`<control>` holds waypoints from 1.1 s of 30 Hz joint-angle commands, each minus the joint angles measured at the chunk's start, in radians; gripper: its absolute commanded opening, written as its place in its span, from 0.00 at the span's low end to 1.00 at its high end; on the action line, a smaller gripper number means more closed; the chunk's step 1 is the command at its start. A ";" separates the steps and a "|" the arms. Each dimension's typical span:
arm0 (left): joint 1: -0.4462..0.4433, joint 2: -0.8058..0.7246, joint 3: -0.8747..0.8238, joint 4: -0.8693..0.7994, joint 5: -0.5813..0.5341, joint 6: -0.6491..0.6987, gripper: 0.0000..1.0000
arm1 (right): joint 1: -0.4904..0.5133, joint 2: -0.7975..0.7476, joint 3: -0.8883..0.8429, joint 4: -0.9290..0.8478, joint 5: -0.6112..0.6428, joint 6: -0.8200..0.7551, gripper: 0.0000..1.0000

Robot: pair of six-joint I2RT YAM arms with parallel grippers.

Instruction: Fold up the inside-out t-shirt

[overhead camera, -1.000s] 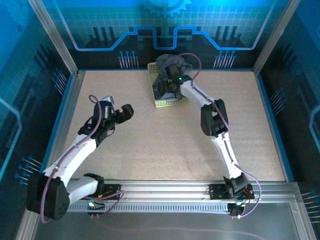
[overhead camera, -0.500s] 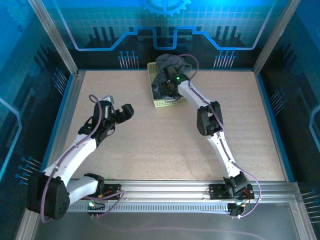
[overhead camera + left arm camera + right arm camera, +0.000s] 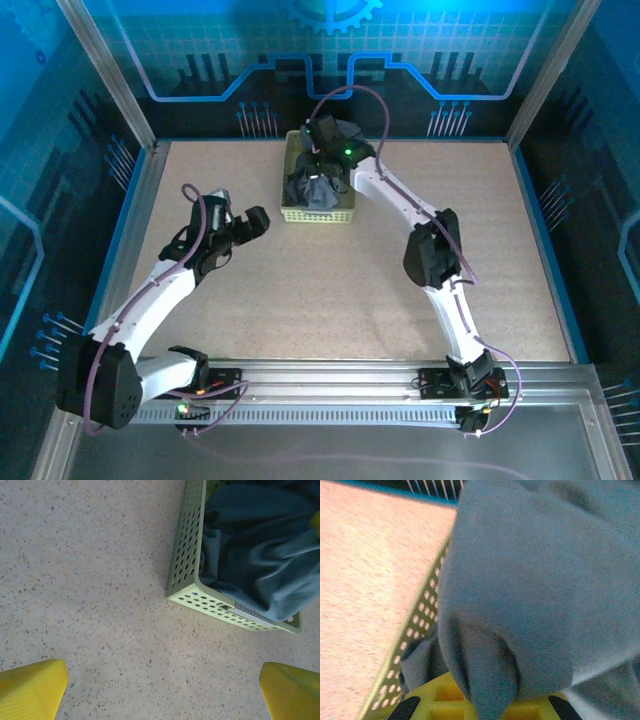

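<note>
The inside-out t-shirt [image 3: 312, 190] is a dark slate-grey bundle heaped in the pale yellow-green basket [image 3: 318, 215] at the back middle of the table. My right gripper [image 3: 320, 158] is raised above the basket and is shut on a fold of the t-shirt. In the right wrist view the grey t-shirt [image 3: 535, 580] bunches over my right gripper [image 3: 490, 706], with the basket wall [image 3: 420, 625] at the left. My left gripper [image 3: 243, 209] hovers open over bare table, left of the basket. Its wrist view shows the yellow fingers [image 3: 30, 690] wide apart, the basket [image 3: 187, 560] and the t-shirt [image 3: 260, 545] ahead.
The table [image 3: 300, 290] is speckled beige, walled by blue panels at the back and sides. A metal rail [image 3: 330, 385] with both arm bases runs along the near edge. Open table lies in front of the basket and to its right.
My right gripper closed on the t-shirt and swung back and left. The basket slid left and turned squarer to the table. The left arm hardly moved.
</note>
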 commanded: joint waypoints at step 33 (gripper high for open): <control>-0.419 0.308 0.520 -0.153 0.011 0.015 0.99 | -0.450 -1.078 -0.897 0.112 -0.073 0.058 0.00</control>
